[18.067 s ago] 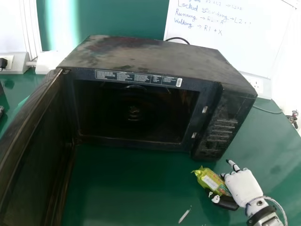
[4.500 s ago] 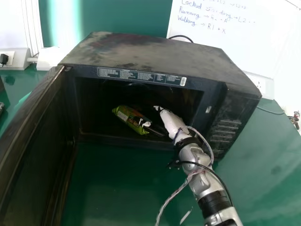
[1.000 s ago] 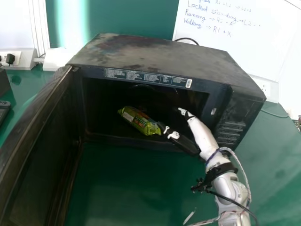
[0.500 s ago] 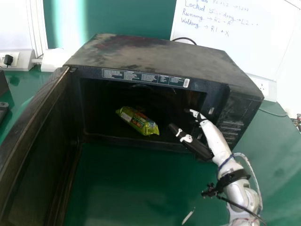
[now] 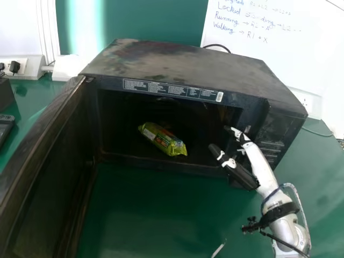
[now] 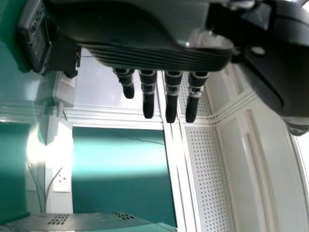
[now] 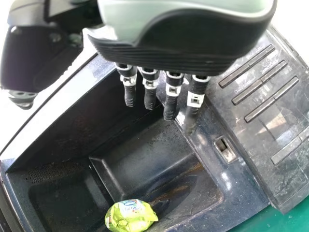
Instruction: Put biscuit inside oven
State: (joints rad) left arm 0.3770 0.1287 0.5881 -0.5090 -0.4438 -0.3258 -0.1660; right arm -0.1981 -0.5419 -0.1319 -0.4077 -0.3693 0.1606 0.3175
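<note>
- Released and holding nothing, the robot's right hand (image 5: 262, 167) is at the right of the frame, its fingers extended and its thumb spread well away from them, near the right edge of the oven's mouth; whether a fingertip touches the casing cannot be told.
- One biscuit packet (image 5: 164, 141), green and yellow, lies near the centre of the frame, inside the oven on its floor, well apart from the hand.
- One dark oven (image 5: 188, 64) fills the middle and upper middle, its top blotched and dusty, a single label strip (image 5: 172, 90) above the opening. Its one door (image 5: 43, 161) stands wide open down the left side.
- Beneath it spreads a green table (image 5: 161, 215), glossy, with one pale sliver (image 5: 217, 250) at the bottom edge.
- At the left edge are one dark box (image 5: 4, 94) and one dark device (image 5: 5, 128); above them, two black plugs sit by the wall.
- Behind, one whiteboard (image 5: 279, 59) with handwriting takes the upper right, and a teal panel (image 5: 161, 21) the upper middle, streaked with light toward the left.
- The left hand (image 6: 159, 29) hangs idle in the left wrist view, fingers straight, before a perforated panel (image 6: 203, 169).
</note>
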